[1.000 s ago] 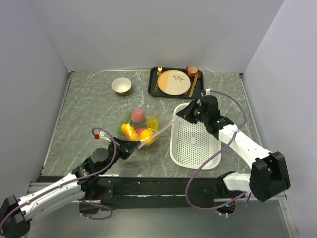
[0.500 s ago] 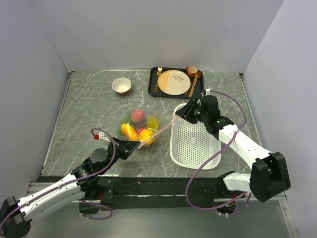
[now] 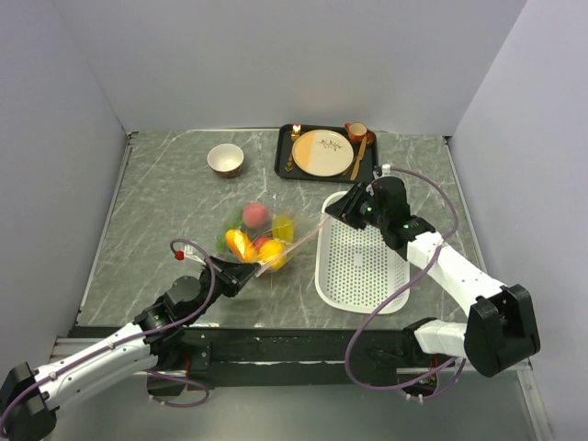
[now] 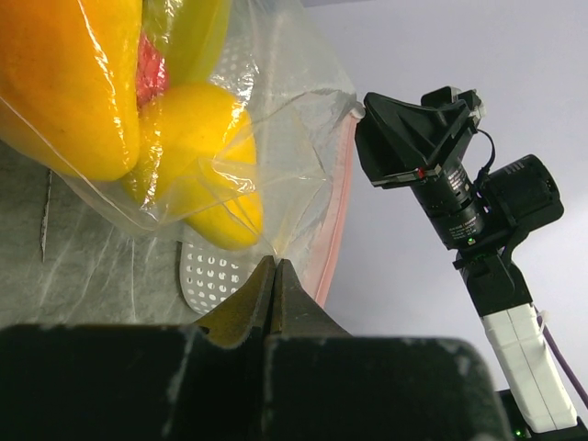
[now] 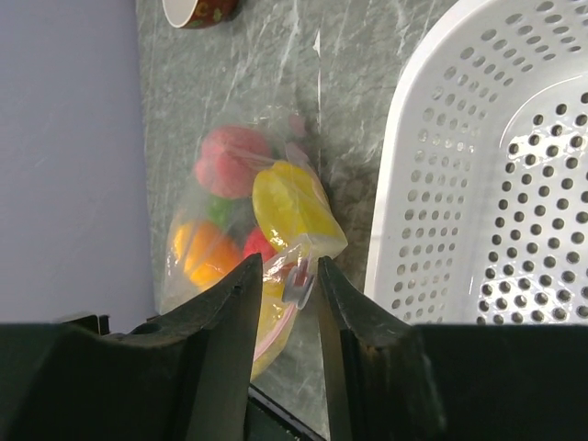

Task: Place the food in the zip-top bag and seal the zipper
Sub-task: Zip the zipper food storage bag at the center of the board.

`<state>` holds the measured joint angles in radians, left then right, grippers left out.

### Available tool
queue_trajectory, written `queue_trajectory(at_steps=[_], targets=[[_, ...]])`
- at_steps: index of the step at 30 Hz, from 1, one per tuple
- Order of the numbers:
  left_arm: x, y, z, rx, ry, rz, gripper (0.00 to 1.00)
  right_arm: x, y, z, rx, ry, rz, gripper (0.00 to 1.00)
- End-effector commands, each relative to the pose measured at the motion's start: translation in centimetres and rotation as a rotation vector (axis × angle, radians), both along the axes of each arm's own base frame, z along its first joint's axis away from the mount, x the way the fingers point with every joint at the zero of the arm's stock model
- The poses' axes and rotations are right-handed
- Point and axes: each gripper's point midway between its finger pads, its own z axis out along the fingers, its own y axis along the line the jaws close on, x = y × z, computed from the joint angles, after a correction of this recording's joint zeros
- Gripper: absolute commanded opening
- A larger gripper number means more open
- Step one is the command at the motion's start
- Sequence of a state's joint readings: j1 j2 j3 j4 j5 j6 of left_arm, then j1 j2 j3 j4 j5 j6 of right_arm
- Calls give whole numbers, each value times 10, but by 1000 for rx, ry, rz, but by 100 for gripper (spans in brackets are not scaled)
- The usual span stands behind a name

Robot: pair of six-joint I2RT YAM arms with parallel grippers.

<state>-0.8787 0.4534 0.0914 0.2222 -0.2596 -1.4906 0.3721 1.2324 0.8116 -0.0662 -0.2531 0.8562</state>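
The clear zip-top bag (image 3: 257,241) lies mid-table holding the food: a pink peach (image 3: 256,214), a yellow piece (image 3: 282,227), an orange piece (image 3: 239,243) and others. My left gripper (image 3: 243,272) is shut on the bag's near edge; in the left wrist view its jaws (image 4: 276,266) pinch the film below a yellow fruit (image 4: 216,175). The pink zipper (image 3: 294,244) stretches from there towards my right gripper (image 3: 333,209). In the right wrist view the right gripper (image 5: 289,266) is open, its fingers on either side of the zipper's small pale slider (image 5: 299,280) with a gap on each side.
A white perforated basket (image 3: 363,262) lies right of the bag, under the right arm. A black tray (image 3: 285,165) with a plate, cutlery and a cup (image 3: 356,131) stands at the back. A small bowl (image 3: 225,159) stands at the back left.
Almost nothing has moved. The right gripper has shifted very slightly at the zipper's end; the left gripper still holds the bag's edge.
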Motion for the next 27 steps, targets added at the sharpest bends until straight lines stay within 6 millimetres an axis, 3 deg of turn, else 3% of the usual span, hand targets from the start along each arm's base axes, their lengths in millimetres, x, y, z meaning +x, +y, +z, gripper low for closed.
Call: queue_trajectory(at_steps=[1, 7, 16, 27], targets=[[1, -3, 13, -44, -25, -4, 1, 0, 1, 13, 26, -38, 10, 38], [1, -4, 13, -44, -25, -7, 1, -2, 1, 11, 18, -35, 16, 27], [1, -3, 15, -46, -33, -6, 1, -5, 0, 8, 16, -22, 20, 33], [1, -4, 14, -41, -27, -8, 1, -4, 0, 6, 16, -20, 15, 17]])
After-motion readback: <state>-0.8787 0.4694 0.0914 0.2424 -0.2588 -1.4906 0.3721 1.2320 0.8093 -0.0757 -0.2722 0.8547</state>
